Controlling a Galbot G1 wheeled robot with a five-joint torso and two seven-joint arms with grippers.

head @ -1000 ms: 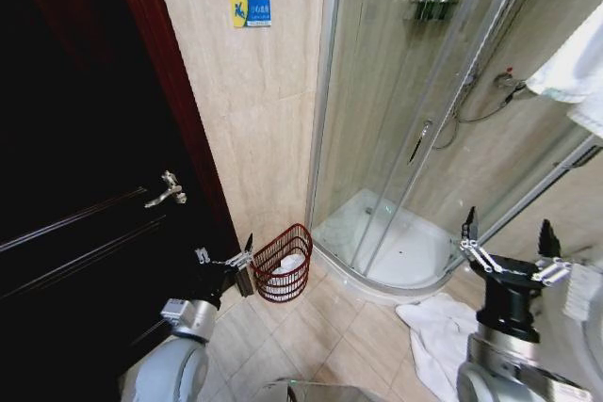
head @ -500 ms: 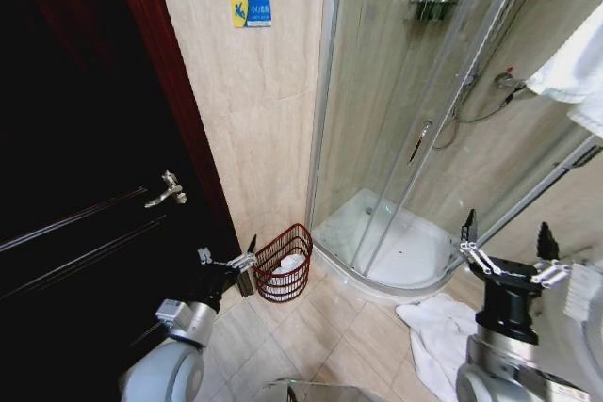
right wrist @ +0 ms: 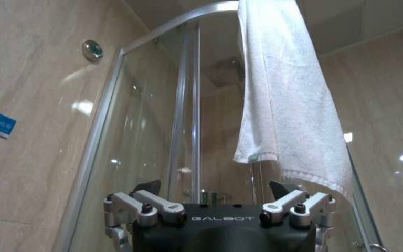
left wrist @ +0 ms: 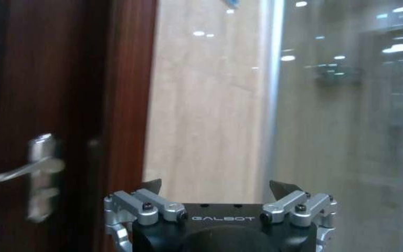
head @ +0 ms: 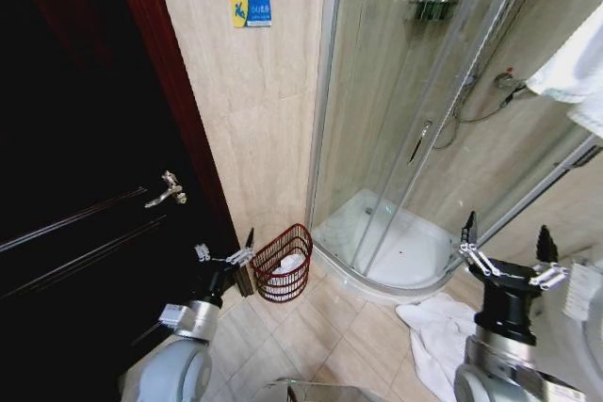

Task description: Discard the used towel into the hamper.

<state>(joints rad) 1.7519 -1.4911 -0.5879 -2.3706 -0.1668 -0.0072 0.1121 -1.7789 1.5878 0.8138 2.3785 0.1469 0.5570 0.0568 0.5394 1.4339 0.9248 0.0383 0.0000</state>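
I take this to be the end of the job: both my arms are raised and I hold nothing. The hamper (head: 283,264) stands on the tiled floor against the wall, between the dark door (head: 85,185) and the shower cabin (head: 415,138), with something white already lying inside it. My left gripper (head: 226,253) hangs just beside the hamper on its door side, jaws spread and empty. My right gripper (head: 504,237) is well apart from the hamper, past the shower tray, jaws wide open too. Below it, a white towel (head: 435,331) lies crumpled on the floor; another towel (right wrist: 285,94) hangs over the shower rail. As I judge it, the towel in the hamper is the used one, so next my right arm stays raised and open while my left arm draws back from the hamper.
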